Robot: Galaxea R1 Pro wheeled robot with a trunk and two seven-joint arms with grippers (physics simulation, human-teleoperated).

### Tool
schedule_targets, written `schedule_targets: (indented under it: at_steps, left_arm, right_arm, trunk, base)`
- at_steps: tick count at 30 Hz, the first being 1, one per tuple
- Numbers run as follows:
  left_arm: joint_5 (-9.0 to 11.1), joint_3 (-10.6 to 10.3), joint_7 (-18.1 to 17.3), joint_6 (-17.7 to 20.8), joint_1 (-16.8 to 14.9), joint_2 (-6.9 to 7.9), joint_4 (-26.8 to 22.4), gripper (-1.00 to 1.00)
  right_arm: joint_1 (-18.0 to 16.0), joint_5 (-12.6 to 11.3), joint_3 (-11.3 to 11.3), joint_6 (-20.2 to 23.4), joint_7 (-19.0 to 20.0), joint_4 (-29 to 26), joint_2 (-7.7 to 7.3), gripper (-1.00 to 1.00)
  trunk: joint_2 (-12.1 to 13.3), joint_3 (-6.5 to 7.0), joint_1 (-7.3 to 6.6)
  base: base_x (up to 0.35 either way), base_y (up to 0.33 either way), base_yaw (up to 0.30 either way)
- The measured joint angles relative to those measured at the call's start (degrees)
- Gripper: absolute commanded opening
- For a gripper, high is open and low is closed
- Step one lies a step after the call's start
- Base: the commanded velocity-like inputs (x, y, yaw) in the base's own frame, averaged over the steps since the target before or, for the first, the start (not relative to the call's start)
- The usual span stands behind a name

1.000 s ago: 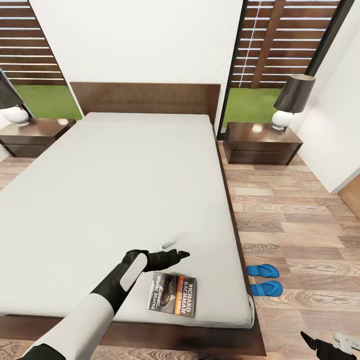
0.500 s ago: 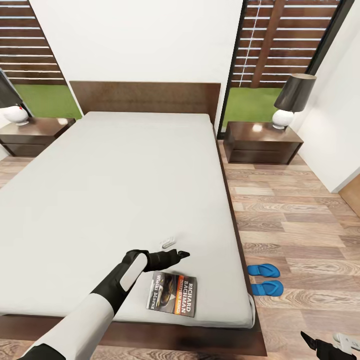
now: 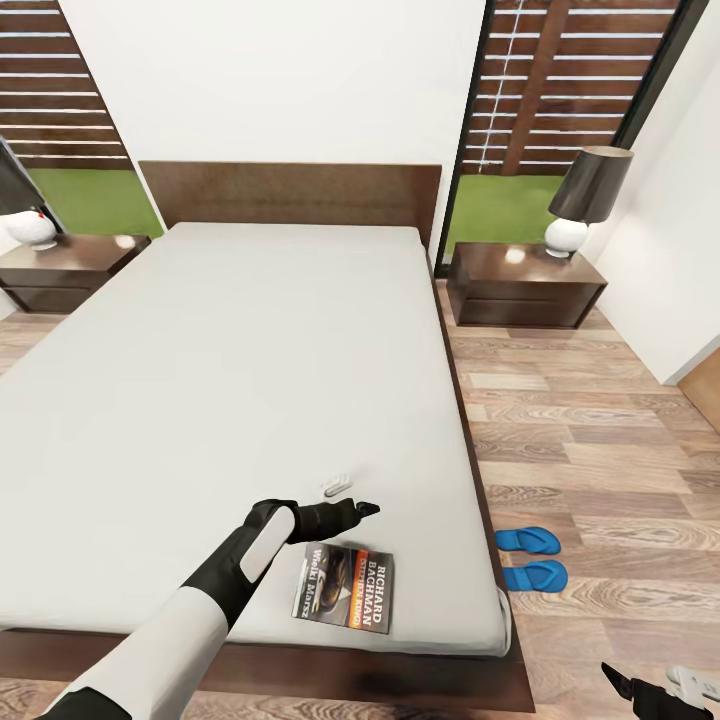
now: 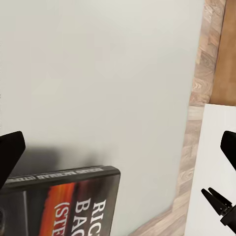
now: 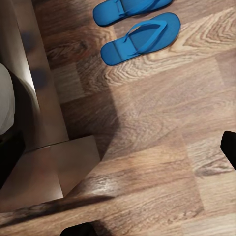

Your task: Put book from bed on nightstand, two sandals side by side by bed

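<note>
**Left gripper open above book on bed**

The dark orange-banded paperback book [image 3: 344, 588] lies near the grey mattress bed's [image 3: 220, 380] foot edge. The left gripper [image 3: 345, 500] is held just beyond it, fingers spread. Two bright blue flip-flop sandals [image 3: 530, 558] lie paired on the floor beside the bed's right edge. The right gripper's [image 3: 655, 690] state cannot be told.

The bed [image 3: 250, 380] carries the book [image 3: 344, 587]; the floor [image 3: 600, 450], two sandals [image 3: 530, 558].

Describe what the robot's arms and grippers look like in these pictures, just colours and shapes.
The left arm has a white forearm shell, then a black wrist section with a white oval panel. The left gripper has two black pointed fingers. The right gripper likewise shows two black fingers.
</note>
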Motion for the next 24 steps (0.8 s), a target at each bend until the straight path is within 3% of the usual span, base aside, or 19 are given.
schedule_targets:
  at_steps: [24]
  left_arm:
    - [0.00,0.00,0.00,0.01,0.00,0.00,0.00,1.00]
  right_arm:
    - [0.00,0.00,0.00,-0.01,0.00,0.00,0.00,1.00]
  trunk:
    - [-2.81,-1.26,1.54]
  base:
    - [0.000,0.000,0.000]
